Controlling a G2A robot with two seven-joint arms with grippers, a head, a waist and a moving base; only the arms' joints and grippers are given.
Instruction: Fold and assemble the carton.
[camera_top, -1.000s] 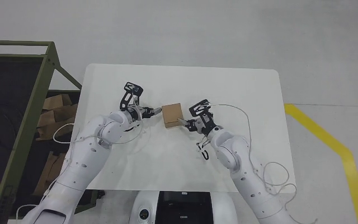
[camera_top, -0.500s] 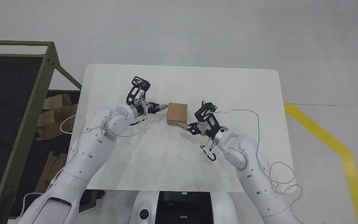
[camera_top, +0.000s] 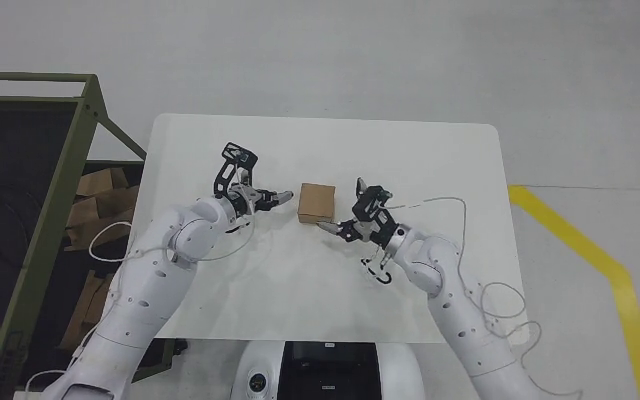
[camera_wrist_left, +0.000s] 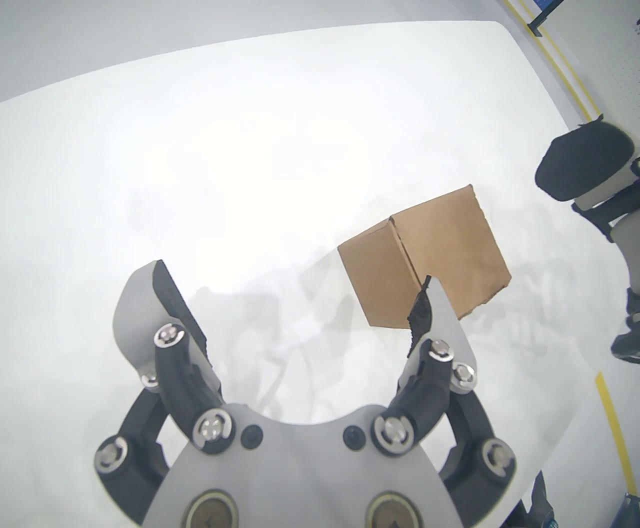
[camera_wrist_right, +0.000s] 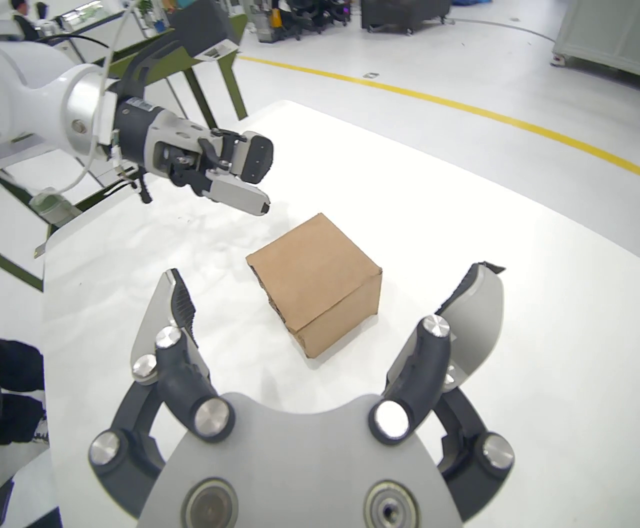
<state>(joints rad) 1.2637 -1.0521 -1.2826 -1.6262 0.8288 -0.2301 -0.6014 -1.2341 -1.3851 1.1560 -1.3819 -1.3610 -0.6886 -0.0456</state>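
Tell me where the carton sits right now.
In the top view the carton stands near the middle of the white table, between the left gripper and the right gripper, touching neither.

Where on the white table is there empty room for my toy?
The far strip of the table, between the carton and the far edge, is bare. So is the near part between the two arms. The middle is crowded: the left gripper and right gripper flank the carton.
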